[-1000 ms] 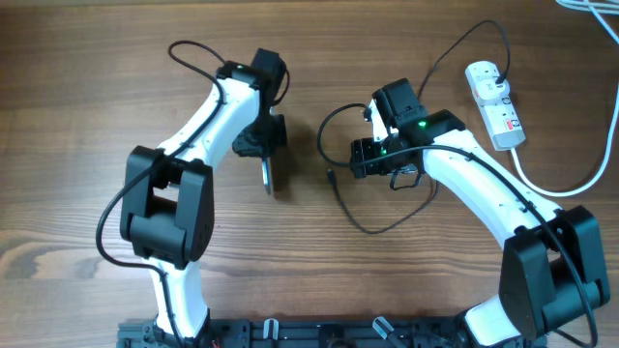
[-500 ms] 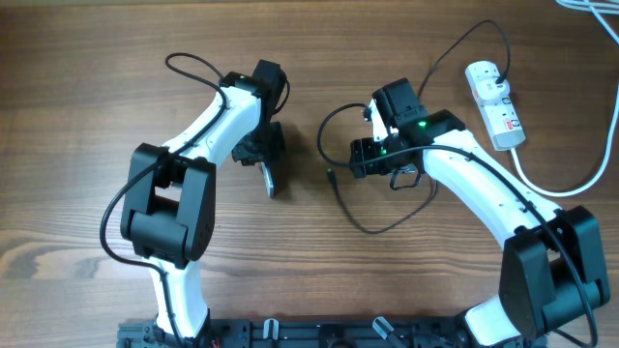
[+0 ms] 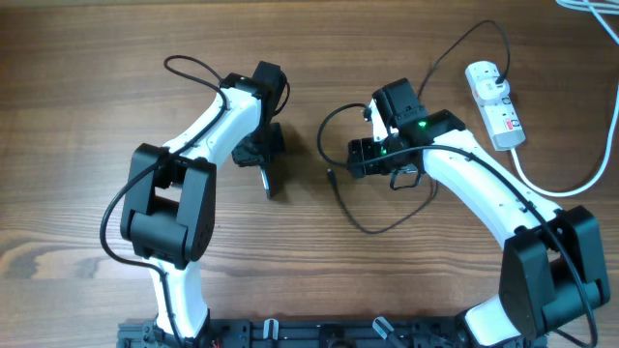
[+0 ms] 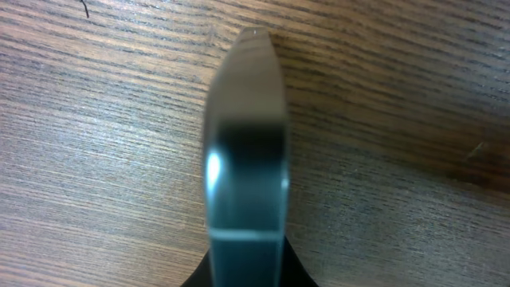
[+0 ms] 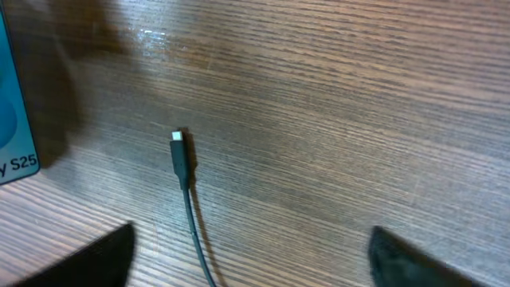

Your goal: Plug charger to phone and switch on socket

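Near frame centre, left hand [image 3: 263,162] pinches the phone [image 3: 268,181]; right hand [image 5: 255,259], spread over the thin charger tip [image 5: 181,155], could miss it.

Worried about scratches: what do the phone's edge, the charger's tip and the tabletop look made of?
The phone: edge likely polished metal, silver with reflections. The charger tip: bright bare metal, apparently. The tabletop: wood or laminate, visible grain, slight sheen.

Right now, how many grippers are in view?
2. The left gripper, left of centre, is shut on the phone, held on edge. The right gripper, right of centre, is open, near the charger tip. None looks hidden.
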### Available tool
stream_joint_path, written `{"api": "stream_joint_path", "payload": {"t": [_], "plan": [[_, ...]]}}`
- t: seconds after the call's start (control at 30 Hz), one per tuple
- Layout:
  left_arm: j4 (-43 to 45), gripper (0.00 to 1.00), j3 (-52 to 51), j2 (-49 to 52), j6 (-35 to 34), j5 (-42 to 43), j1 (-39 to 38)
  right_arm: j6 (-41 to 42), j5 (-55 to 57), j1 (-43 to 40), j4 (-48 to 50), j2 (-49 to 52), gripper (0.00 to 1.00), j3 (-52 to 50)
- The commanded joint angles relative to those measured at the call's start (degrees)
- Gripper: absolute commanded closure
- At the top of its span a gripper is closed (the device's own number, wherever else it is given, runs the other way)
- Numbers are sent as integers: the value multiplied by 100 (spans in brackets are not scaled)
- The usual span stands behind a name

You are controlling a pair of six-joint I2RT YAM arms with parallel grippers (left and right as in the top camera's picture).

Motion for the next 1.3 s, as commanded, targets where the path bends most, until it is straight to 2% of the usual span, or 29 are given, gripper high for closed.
{"api": "stream_joint_path", "payload": {"t": [0.0,0.1,0.27,0.37,0.43,0.5,0.67,0.93,1.03,1.07,1.13,1.17,1.27], "plan": [[133,96,-118,55,-11,170,61,-4,-479,20,22,17,0,24],[382,96,-17,-61,334,1300,328,-4,-785,20,57,17,0,24],[1152,96,-9,-286,807,4360,1029,-44,-723,55,63,17,36,24],[1486,96,-9,-289,918,5759,1499,-173,-555,304,118,17,46,24],[1515,96,-9,-289,918,5978,1705,-146,-39,551,76,24,48,24],[1495,96,-11,-289,922,5991,1860,-133,457,841,24,57,55,24],[1388,96,-17,-289,1075,5982,1982,-133,640,1436,-52,337,58,22],[1386,96,-22,-289,1086,5967,1961,111,1399,1550,-339,1202,62,13],[1388,96,-22,-289,1084,5967,1961,116,1628,1539,-496,1478,74,13],[1386,96,-22,-289,1084,5967,1961,175,1770,1539,-564,1552,75,13],[1386,96,-22,-289,1084,5967,1961,358,2149,1528,-708,1659,74,13],[1386,96,-22,-289,1084,5967,1961,660,2529,1469,-848,1707,69,13],[1364,96,-22,-289,1084,5967,1961,796,2616,1272,-933,1711,66,13]]}}
